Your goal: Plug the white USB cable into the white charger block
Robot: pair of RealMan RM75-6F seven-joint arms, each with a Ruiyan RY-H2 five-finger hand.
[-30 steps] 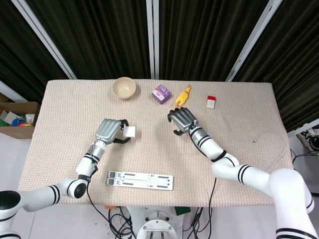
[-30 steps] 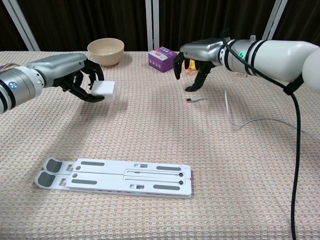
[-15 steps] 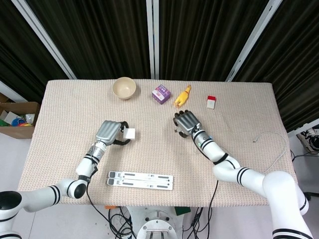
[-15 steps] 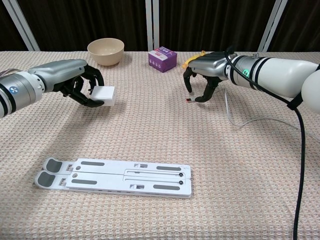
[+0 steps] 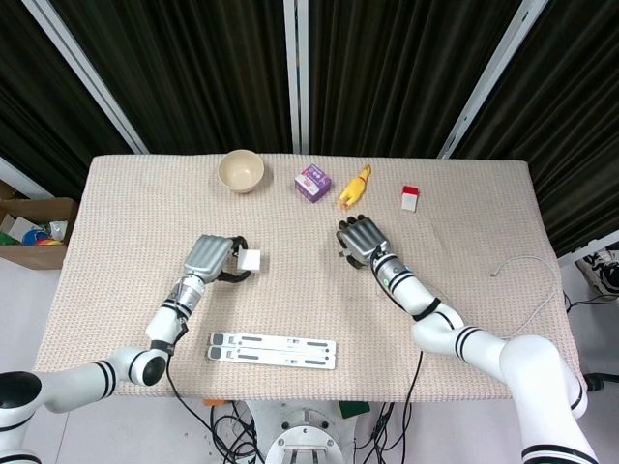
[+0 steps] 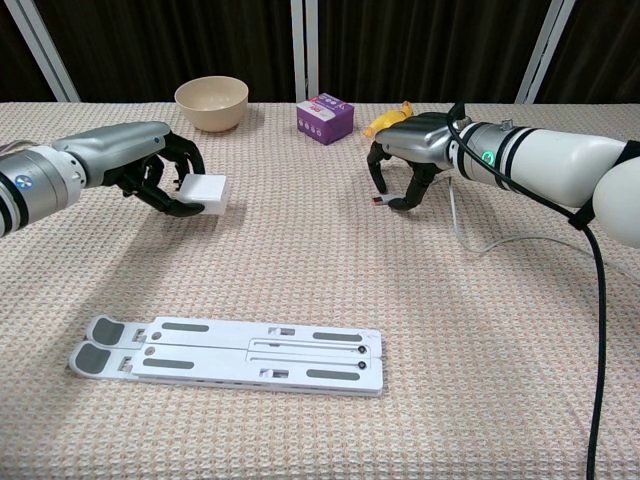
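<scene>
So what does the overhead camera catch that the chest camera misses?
Only the head view shows the small red and white block and the cardboard box off the table. Only the chest view shows the USB plug under the right hand. Both show the left hand holding the white charger block, and the bowl.

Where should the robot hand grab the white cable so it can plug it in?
Probably at the plug end, which lies flat on the table with its tip pointing left toward the charger block. The right robot hand is best coming from above, fingers pinching the plug's sides, leaving the tip free.
</scene>
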